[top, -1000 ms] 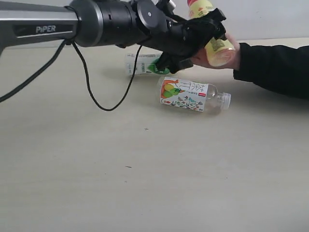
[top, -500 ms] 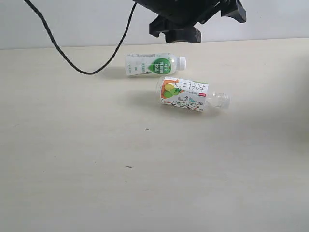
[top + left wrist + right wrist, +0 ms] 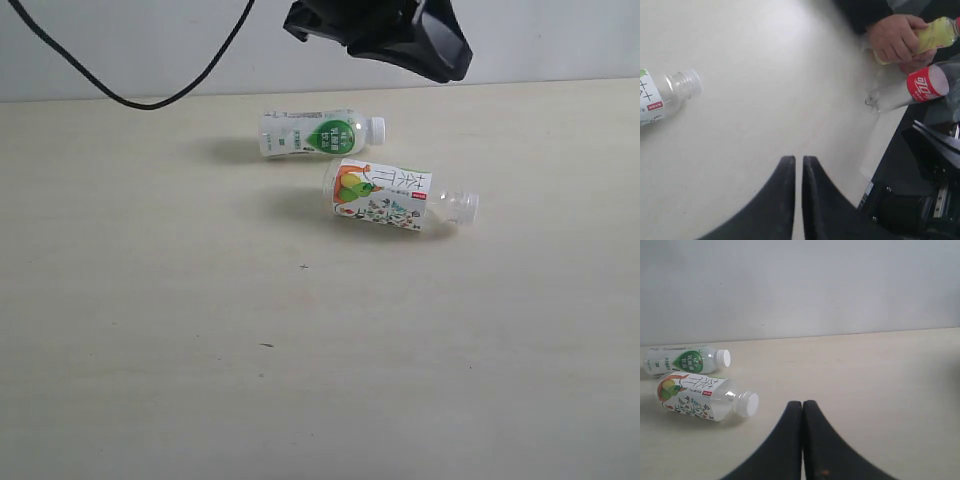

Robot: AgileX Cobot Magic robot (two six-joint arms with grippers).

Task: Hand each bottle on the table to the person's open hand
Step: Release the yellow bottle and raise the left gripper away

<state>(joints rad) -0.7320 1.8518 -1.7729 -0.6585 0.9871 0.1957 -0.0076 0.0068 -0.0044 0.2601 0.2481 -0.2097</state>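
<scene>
Two bottles lie on their sides on the cream table (image 3: pixel 200 350). One is the white bottle with a green leaf label (image 3: pixel 318 133) (image 3: pixel 684 360). Just in front of it is the clear bottle with a fruit label (image 3: pixel 392 197) (image 3: pixel 699 398) (image 3: pixel 662 95). In the left wrist view a person's hand (image 3: pixel 896 36) holds the yellow bottle (image 3: pixel 936 34) off the table's edge. The clear red-label bottle (image 3: pixel 912 89) lies beside it. My left gripper (image 3: pixel 798 160) hangs high over the table, shut on nothing, and shows at the top of the exterior view (image 3: pixel 400 35). My right gripper (image 3: pixel 802 404) is shut and empty, to the right of the fruit bottle.
A black cable (image 3: pixel 150 95) loops down from the left arm at the back left. Dark equipment (image 3: pixel 920 190) sits beyond the table's edge in the left wrist view. A pale wall (image 3: pixel 800 285) rises behind the table.
The person's hand with the yellow bottle has gone from the exterior view. My left arm let go of that bottle and rose to the top edge. The two lying bottles have not moved.
</scene>
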